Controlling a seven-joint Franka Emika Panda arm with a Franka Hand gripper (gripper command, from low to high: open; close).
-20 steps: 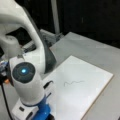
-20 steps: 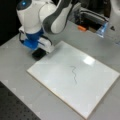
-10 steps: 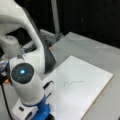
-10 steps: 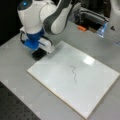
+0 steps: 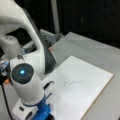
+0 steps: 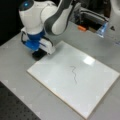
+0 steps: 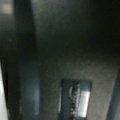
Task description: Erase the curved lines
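Note:
The curve lines (image 6: 73, 73) are a thin dark wavy squiggle near the middle of the white board (image 6: 95, 90); they also show in a front view as curve lines (image 5: 73, 82) on the board (image 5: 95, 75). My gripper (image 6: 39, 52) sits low at the board's left corner, off the board, right over a black eraser block (image 6: 37, 55). The white and blue hand hides its fingers. A dark surface with a pale label (image 7: 76, 101) fills the wrist view at very close range. The squiggle is whole and lies well away from the gripper.
The board lies on a grey table (image 6: 15, 60). An orange object (image 6: 82, 28) and a bluish clear piece (image 6: 102, 28) stand behind the board, with grey equipment (image 6: 92, 16) further back. A dark perforated strip (image 6: 12, 110) runs along the table's near left edge.

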